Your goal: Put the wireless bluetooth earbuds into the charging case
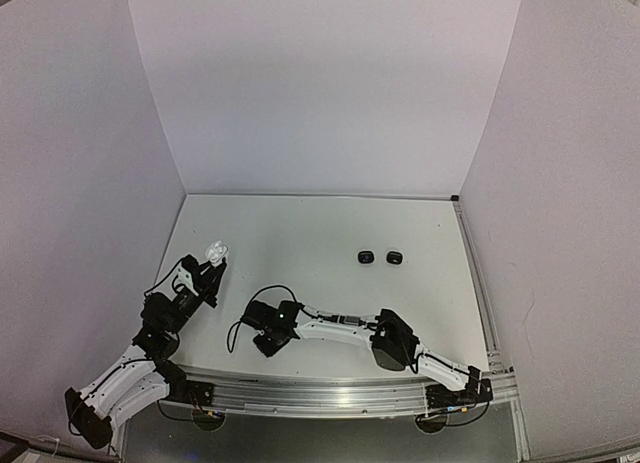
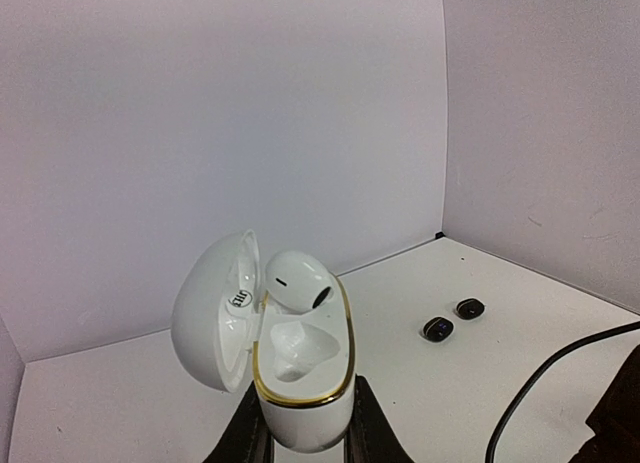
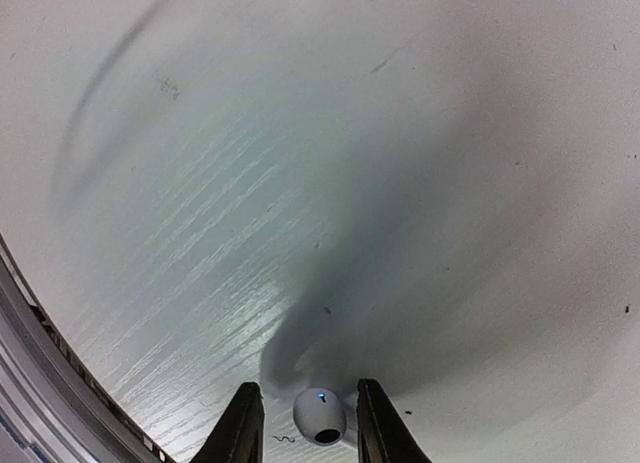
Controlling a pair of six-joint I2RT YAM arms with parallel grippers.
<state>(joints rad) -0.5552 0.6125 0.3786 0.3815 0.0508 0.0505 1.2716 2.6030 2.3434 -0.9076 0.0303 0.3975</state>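
Left pincer (image 1: 210, 264) from above pinches open case (image 1: 216, 250), far left; right pincer (image 1: 265, 340) low, near centre; black buds (image 1: 380, 256) farther right | left wrist: seated bud (image 2: 298, 280) in case, near socket vacant | right wrist: jaws spread astride loose bud (image 3: 320, 415) on table (image 3: 300, 183), untouched; likely light, slick, rigid, so pinch its bulb.

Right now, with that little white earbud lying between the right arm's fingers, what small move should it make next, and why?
Probably close the right end effector on the white earbud. Its fingers flank the earbud on the table with gaps on both sides, so nothing is gripped yet. The left end effector holds the open white charging case, one slot empty.
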